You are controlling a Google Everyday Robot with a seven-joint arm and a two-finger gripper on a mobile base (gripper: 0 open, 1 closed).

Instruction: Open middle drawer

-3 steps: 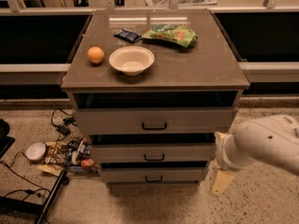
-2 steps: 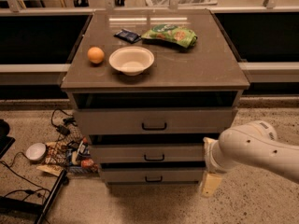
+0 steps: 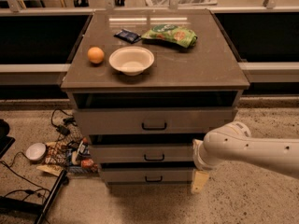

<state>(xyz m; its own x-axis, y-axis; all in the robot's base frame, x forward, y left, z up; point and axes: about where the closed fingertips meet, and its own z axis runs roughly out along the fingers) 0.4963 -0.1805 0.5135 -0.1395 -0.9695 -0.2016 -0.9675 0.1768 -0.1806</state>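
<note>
The grey cabinet has three drawers. The middle drawer is the low flat front with a small black bar handle, sitting between the taller top drawer and the lowest drawer. Its front stands slightly out from the cabinet, with a dark gap above it. My white arm reaches in from the right. My gripper hangs down from the wrist beside the cabinet's right front corner, level with the lowest drawer and in front of the middle drawer's right end. It is well away from the handle.
On the cabinet top lie an orange, a white bowl, a green bag and a dark packet. On the floor to the left are cables, snack packets, a small white bowl and a black stand leg.
My arm has swung left toward the cabinet, bringing the gripper from out at the right to the cabinet's right front corner. The drawers have not moved.
</note>
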